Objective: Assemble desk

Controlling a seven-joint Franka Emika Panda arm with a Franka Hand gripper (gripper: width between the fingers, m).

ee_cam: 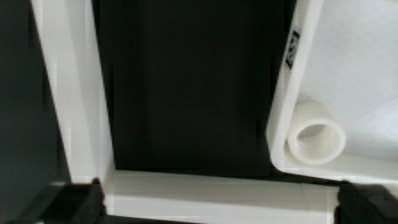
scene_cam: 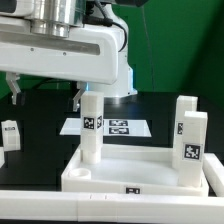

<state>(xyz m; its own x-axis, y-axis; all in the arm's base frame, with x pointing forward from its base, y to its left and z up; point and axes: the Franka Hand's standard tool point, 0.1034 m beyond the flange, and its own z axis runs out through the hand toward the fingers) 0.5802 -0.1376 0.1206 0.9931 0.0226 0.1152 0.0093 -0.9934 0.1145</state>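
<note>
The white desk tabletop [scene_cam: 140, 170] lies tray-like at the front, its rim up. One white square leg [scene_cam: 92, 125] stands upright at its far corner on the exterior view's left. Two more legs stand at the right. A fourth leg [scene_cam: 10, 132] stands loose on the table at the far left. My gripper [scene_cam: 46, 93] hangs open and empty above the table, left of the first leg. In the wrist view the gripper [ee_cam: 224, 202] is spread wide. The tabletop's tagged edge [ee_cam: 295, 60] and a round corner hole [ee_cam: 317, 136] show beside it.
The marker board [scene_cam: 118, 127] lies flat behind the tabletop. A long white bar [scene_cam: 60, 208] runs along the front. In the wrist view a white bar [ee_cam: 214, 188] lies below, between the fingers, and a white strip [ee_cam: 71, 90] runs alongside the black table [ee_cam: 178, 90].
</note>
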